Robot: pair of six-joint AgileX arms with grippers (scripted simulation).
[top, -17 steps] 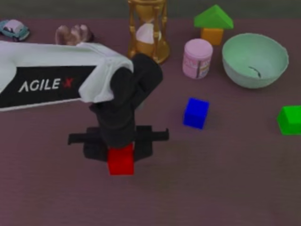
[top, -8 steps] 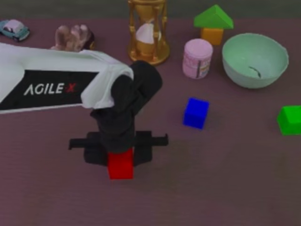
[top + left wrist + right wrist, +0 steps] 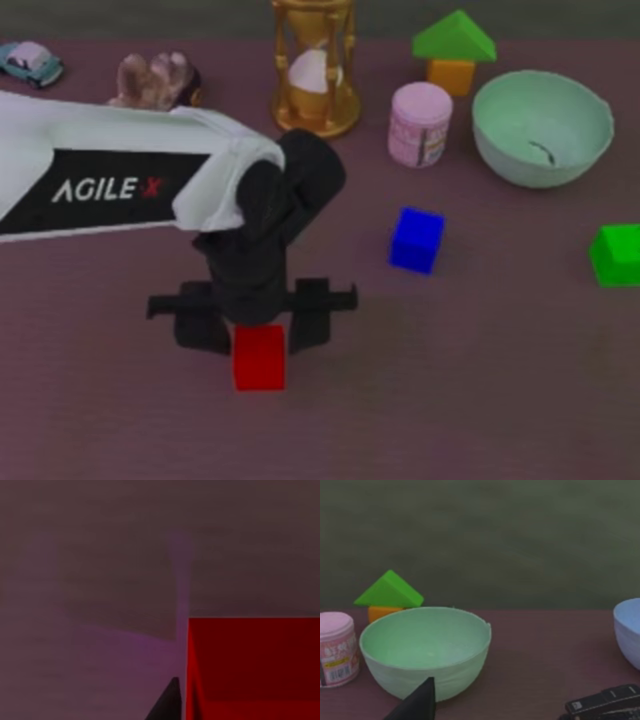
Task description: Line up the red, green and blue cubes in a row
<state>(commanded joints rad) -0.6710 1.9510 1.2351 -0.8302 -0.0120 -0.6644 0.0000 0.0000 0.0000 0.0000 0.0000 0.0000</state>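
Red cube (image 3: pixel 259 357) on the table (image 3: pixel 480 400) between the spread fingers of the left gripper (image 3: pixel 257 322), ungripped, with blue cube (image 3: pixel 416 240) to its right, green cube (image 3: pixel 615 255) farthest right.

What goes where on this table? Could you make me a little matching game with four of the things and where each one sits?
Things:
1. red cube
2. blue cube
3. green cube
4. green wedge

Places:
A. on top of the small orange block
B. at the table's far right edge
C. between the jaws of the left gripper
D. alone near the middle, in front of the pink can

Pairs: 1-C, 2-D, 3-B, 4-A
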